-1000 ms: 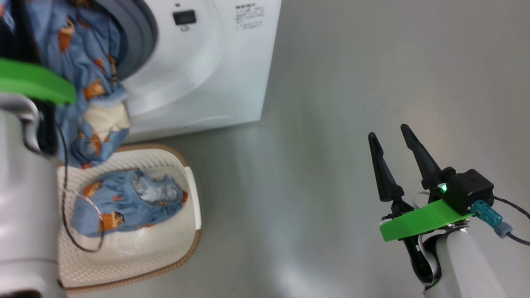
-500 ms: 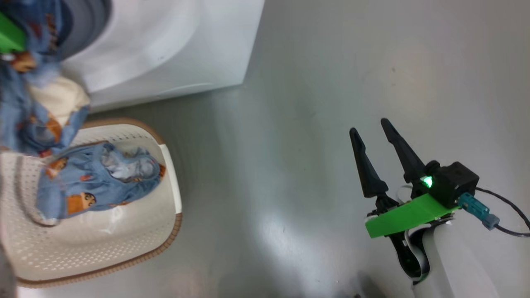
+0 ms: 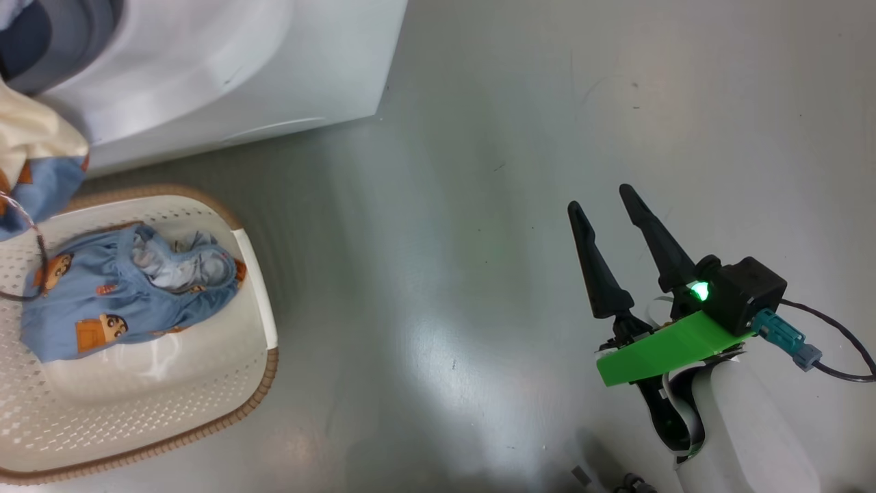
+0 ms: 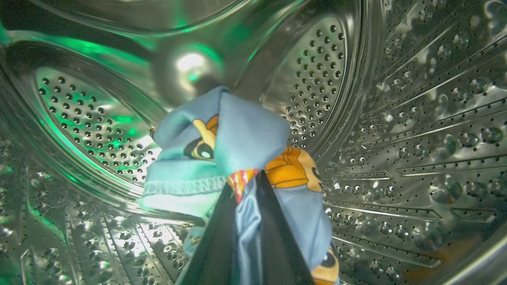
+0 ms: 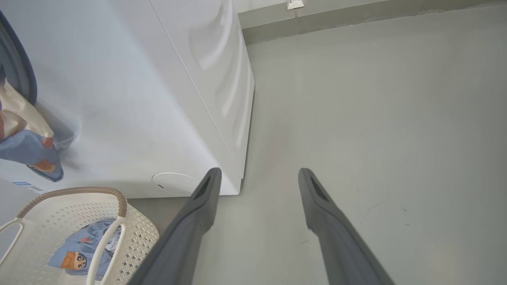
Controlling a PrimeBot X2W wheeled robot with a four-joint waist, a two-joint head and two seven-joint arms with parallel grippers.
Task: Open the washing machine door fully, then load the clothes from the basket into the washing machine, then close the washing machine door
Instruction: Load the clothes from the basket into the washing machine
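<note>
The left gripper is all but closed. Its two dark fingers meet at the tips on a fold of light blue garment — cloth runs down the narrow slot between them and bunches above the tips in a loose knot, showing orange cartoon print and a stitched hem. All around and beyond the bunch is the perforated steel drum, lit green on one side. The gripper and its load hang inside the drum. The cloth looks clear of the back wall, though the wide-angle view makes that hard to judge.

The right gripper holds nothing. Its fingers stand wide apart, pointing out over bare grey floor, well apart from everything else. Its own wrist view shows the same wide spread, with floor between the tips.

Farther left on the floor sits the basket, just in front of the washing machine. A second garment, blue with the same print, lies crumpled in the basket, toward the end nearest the machine. Past the basket's far rim, a flap of cream lining and blue cloth hangs down from the machine's opening at the picture's edge — whether it is the tail of the held piece cannot be told.
</note>
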